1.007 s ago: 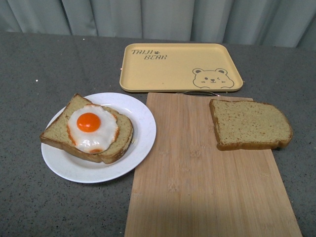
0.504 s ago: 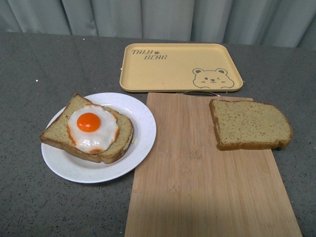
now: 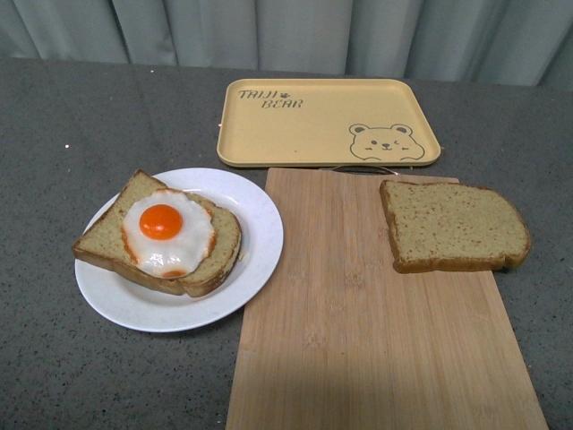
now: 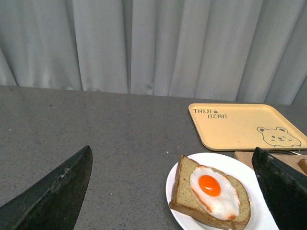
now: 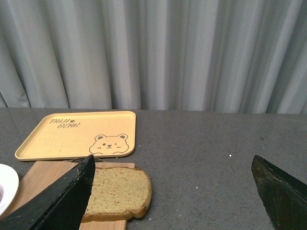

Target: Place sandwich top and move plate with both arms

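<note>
Sandwich top point(image 3: 455, 227): a plain brown slice lying flat at the far right corner of the wooden cutting board point(image 3: 358, 340), with its long axis running left to right across the board. Its rounded end points right and overhangs the board's right edge, while its straight end faces the board's middle. The right wrist view shows the same slice point(image 5: 117, 192) lying on the board corner. The right gripper point(image 5: 172, 158) is spread wide, its two dark fingers point(image 5: 57, 201) far apart. It grasps nothing and touches nothing, and it stands back from the slice. The left gripper point(image 4: 171, 149) is likewise spread wide and empty, with its fingers point(image 4: 53, 196) clear of all objects. Neither arm appears in the front view. The plate point(image 3: 255, 206) rests on the desk point(image 3: 54, 125) to the left of the board, and its right rim overlaps the board's left edge. It carries a second bread slice point(image 3: 103, 235) set diagonally and topped with a fried egg point(image 3: 167, 233). A yellow bear-print tray point(image 3: 304, 125) lies on the desk just beyond the board's far edge; whether the two touch cannot be told. A grey curtain point(image 3: 286, 31) hangs behind the desk's far edge.
</note>
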